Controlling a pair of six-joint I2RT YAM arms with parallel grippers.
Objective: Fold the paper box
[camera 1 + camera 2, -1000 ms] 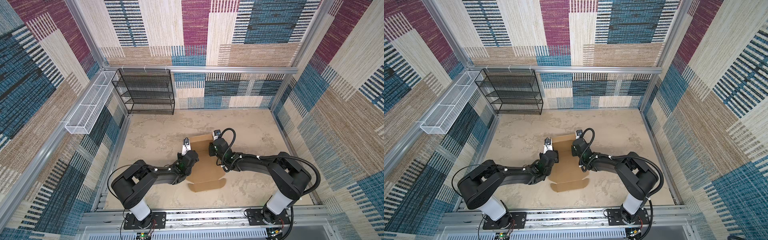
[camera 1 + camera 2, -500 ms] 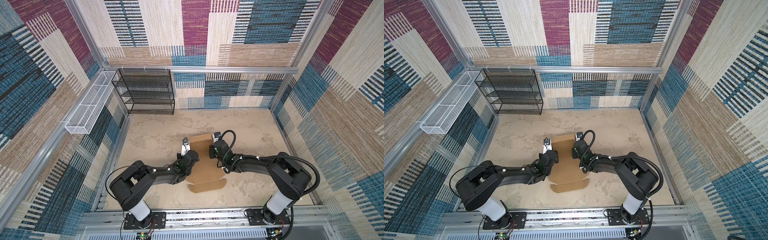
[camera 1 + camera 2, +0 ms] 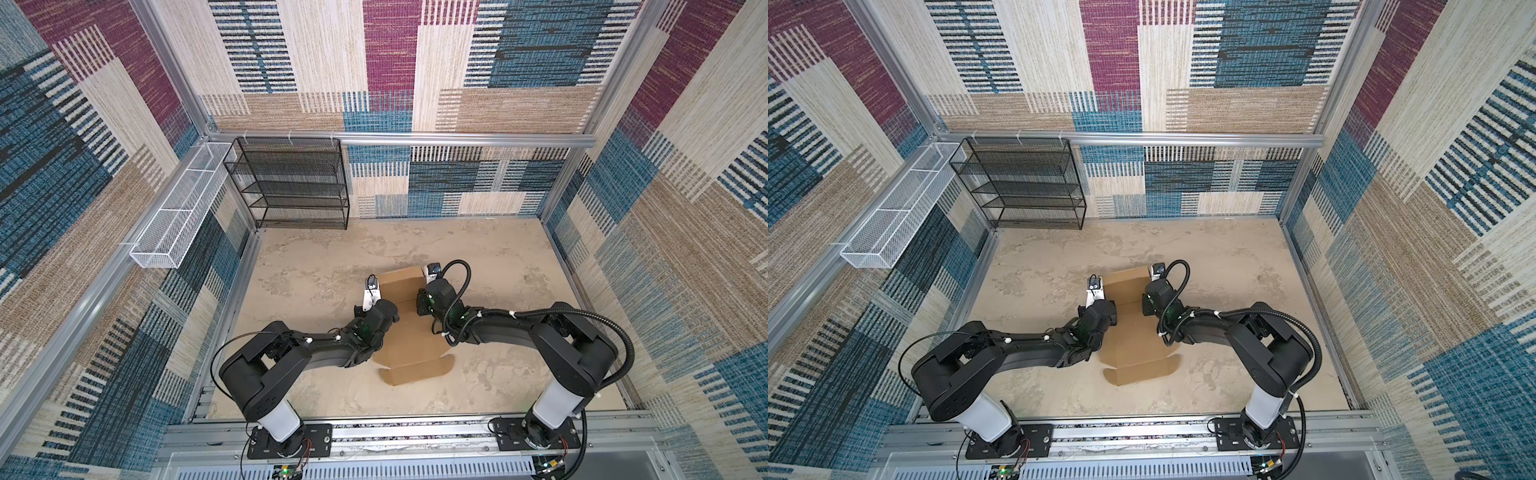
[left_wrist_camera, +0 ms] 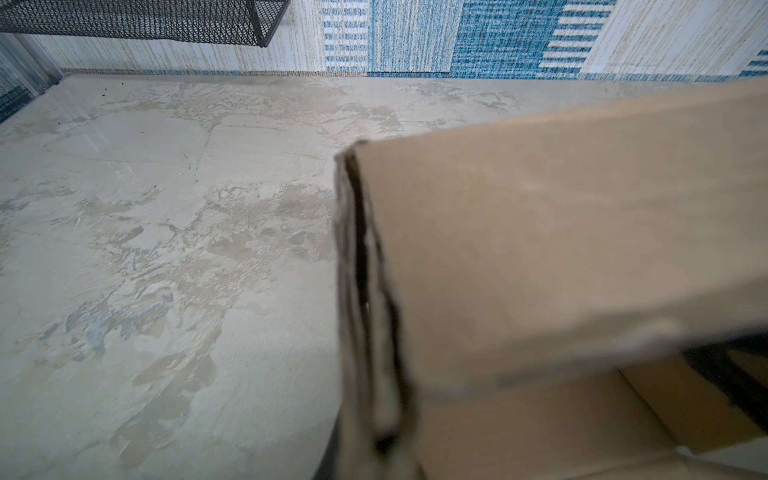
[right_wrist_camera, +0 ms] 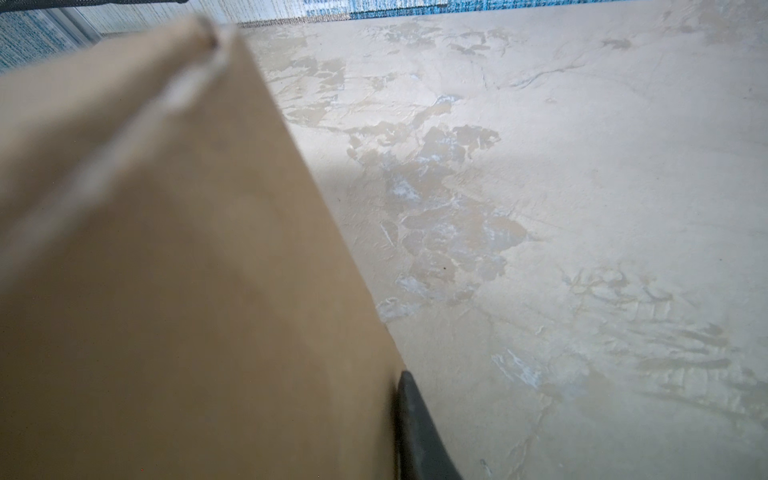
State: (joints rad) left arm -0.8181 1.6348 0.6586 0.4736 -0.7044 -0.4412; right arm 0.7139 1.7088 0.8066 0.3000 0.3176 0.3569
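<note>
beige mottled tabletop (image 3: 332, 270) inside walls (image 3: 390, 62) of woven blue, maroon and tan patches holds the paper box (image 3: 409, 336) at its middle, half folded. left gripper (image 3: 385, 311) is pressed together on one side wall; right gripper (image 3: 424, 302) sits at the opposite wall, its grip impossible to tell.
</note>
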